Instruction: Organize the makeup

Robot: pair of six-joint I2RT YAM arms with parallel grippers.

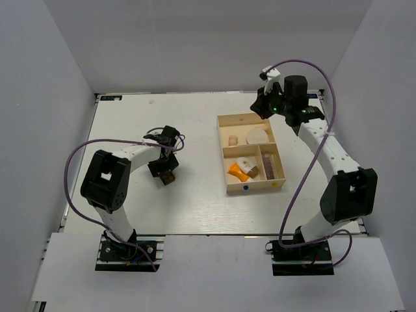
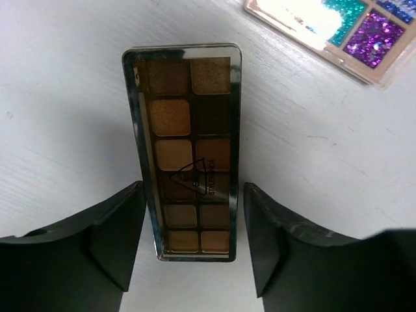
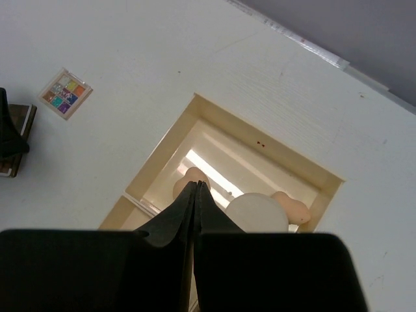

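A long brown palette (image 2: 192,149) lies flat on the white table, also in the top view (image 1: 169,177). My left gripper (image 2: 194,190) is open, with one finger on each side of the palette's near end and a gap on both sides; it also shows in the top view (image 1: 162,170). The small colourful palette (image 2: 338,26) lies just beyond it, also in the right wrist view (image 3: 65,93). My right gripper (image 3: 196,186) is shut and empty above the cream box (image 1: 225,151). The box holds two peach sponges (image 3: 187,178) (image 3: 291,207), the cream disc (image 3: 257,213), the orange tube (image 1: 238,171), the white egg (image 1: 244,163) and a second brown palette (image 1: 268,162).
The box has a far compartment and two near ones, and stands right of the table's middle. Grey walls close off the back and both sides. The left arm's cable (image 1: 84,153) loops over the left of the table.
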